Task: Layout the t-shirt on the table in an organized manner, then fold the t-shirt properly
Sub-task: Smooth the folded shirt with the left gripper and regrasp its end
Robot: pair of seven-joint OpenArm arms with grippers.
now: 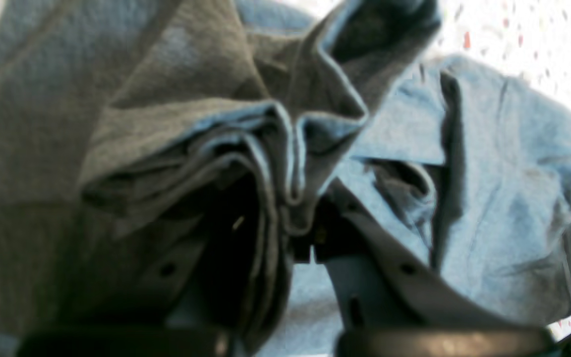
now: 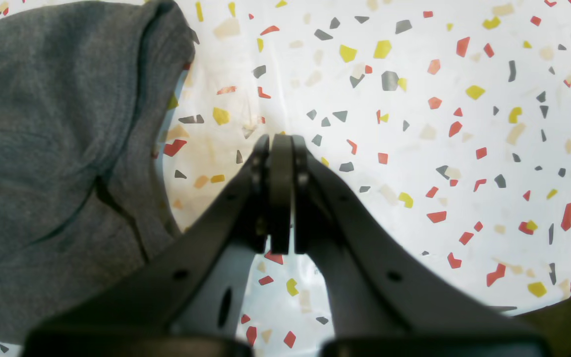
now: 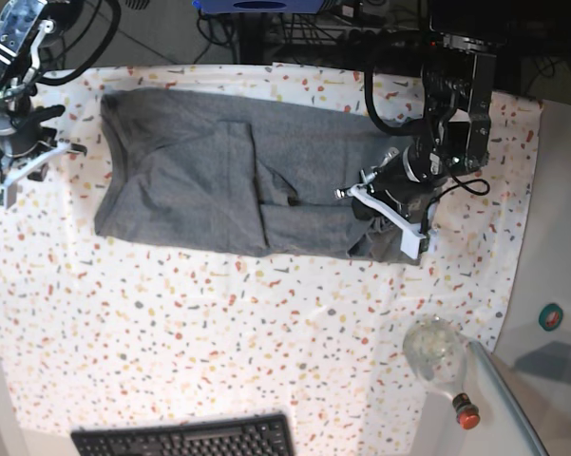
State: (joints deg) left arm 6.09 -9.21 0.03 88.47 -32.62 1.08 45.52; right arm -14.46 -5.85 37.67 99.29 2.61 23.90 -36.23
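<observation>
- I see the t-shirt (image 3: pixel 228 180) spread across the upper half of the table (image 3: pixel 218 332), rumpled toward its 3 o'clock end.
- My left gripper (image 1: pixel 295 223) sits at that 3 o'clock end, its fingers (image 1: pixel 389 267) clamped on a bunched fold of grey cloth lifted off the rest.
- My right gripper (image 2: pixel 280 193) hangs at the shirt's 9 o'clock side, just beside the hem, fingers (image 2: pixel 281 163) pressed together on nothing, bare speckled cloth beneath.
- A keyboard (image 3: pixel 185 439) lies at the table's 6 o'clock edge; a clear bottle (image 3: pixel 442 361) lies toward 4 o'clock.
</observation>
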